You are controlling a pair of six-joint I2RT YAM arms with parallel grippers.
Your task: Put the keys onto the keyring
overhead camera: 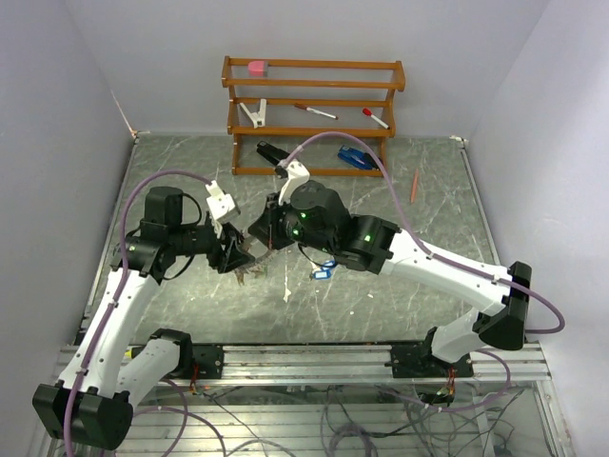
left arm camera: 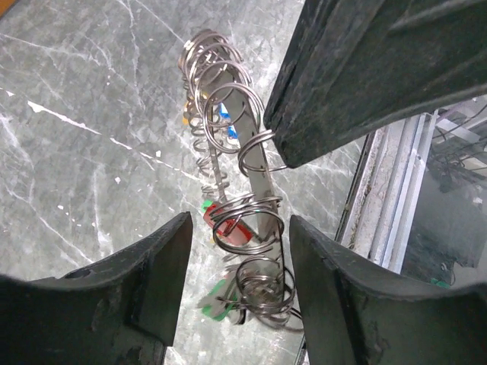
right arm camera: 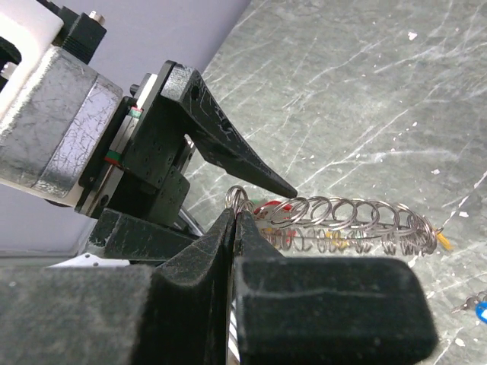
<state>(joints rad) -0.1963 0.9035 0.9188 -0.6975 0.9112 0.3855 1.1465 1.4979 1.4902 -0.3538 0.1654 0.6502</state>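
The keyring is a silvery ring edged with many small wire loops, held in the air between both grippers. Keys with red, green and yellow tags hang from it. My right gripper is shut on a small loop at the ring's end; its finger also shows in the left wrist view. My left gripper is open, with its fingers on either side of the ring's loops and not touching them. In the top view the grippers meet at mid-table. A loose blue-tagged key lies on the table.
A wooden rack stands at the back with a pink eraser, pens and a white clip on it. A blue stapler and a black tool lie on its lowest tier. An orange pencil lies at the right. A metal rail runs along the near edge.
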